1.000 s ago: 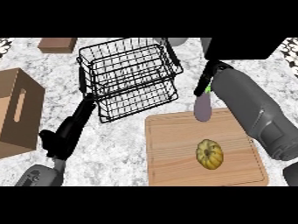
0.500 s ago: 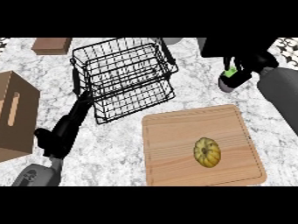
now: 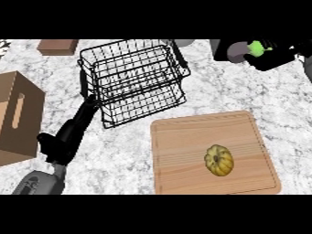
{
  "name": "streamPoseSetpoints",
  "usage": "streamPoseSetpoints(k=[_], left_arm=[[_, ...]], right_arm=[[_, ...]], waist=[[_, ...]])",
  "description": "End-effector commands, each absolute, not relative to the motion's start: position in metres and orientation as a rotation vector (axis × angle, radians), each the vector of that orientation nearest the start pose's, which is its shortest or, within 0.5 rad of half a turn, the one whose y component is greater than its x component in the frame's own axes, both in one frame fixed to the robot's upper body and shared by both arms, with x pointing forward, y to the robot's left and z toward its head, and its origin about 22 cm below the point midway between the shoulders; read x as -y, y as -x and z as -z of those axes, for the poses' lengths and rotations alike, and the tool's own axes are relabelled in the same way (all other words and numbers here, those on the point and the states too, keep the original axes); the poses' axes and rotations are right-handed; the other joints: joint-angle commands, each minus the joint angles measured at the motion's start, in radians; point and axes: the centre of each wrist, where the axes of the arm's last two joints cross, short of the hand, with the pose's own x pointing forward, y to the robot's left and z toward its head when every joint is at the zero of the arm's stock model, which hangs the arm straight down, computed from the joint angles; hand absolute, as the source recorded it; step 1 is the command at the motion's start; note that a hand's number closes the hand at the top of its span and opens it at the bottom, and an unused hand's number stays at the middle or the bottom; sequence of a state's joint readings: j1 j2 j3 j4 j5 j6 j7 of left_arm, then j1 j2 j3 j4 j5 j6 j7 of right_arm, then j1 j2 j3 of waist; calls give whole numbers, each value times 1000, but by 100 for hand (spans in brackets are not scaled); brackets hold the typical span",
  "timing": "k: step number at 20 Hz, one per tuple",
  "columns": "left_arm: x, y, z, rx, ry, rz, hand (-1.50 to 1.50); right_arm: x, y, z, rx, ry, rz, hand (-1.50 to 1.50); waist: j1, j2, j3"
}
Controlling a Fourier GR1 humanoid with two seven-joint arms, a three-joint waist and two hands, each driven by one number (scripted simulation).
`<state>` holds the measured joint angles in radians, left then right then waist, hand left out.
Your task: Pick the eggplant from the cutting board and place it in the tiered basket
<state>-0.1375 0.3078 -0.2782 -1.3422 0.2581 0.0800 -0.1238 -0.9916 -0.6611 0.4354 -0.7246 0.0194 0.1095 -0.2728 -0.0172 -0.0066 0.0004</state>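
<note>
My right hand [image 3: 277, 55] is at the upper right, raised above the counter and curled round the purple eggplant [image 3: 239, 51]; its blunt end [image 3: 255, 46] pokes out of the fist. It is to the right of the black wire tiered basket [image 3: 132, 80], apart from it. The wooden cutting board [image 3: 185, 151] lies at the lower right and bears only a small yellow squash [image 3: 218, 159]. My left hand [image 3: 70, 135] rests open at the lower left, with its fingers stretched up toward the basket's lower left corner.
An open cardboard box [image 3: 3, 119] stands at the left edge. A small brown block [image 3: 57, 45] lies at the top left. A grey object [image 3: 184, 43] sits behind the basket. The counter is marble.
My right hand has lifted the eggplant off the board's far corner and carried it up and away, turning it from upright to nearly level. The view has barely shifted. My left hand stayed put.
</note>
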Motion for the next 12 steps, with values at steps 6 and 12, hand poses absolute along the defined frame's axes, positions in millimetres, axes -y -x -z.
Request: streamPoseSetpoints(k=[6, 12], left_arm=[[-226, -269, 16, 1536, 62, 227, 0], [-240, -277, 6, 1530, 74, 237, 0]], right_arm=[[211, -427, -255, 1787, 342, -938, 150], [140, -427, -301, 1716, 351, -955, 150]], waist=[[12, 0, -1], [30, 5, -2]])
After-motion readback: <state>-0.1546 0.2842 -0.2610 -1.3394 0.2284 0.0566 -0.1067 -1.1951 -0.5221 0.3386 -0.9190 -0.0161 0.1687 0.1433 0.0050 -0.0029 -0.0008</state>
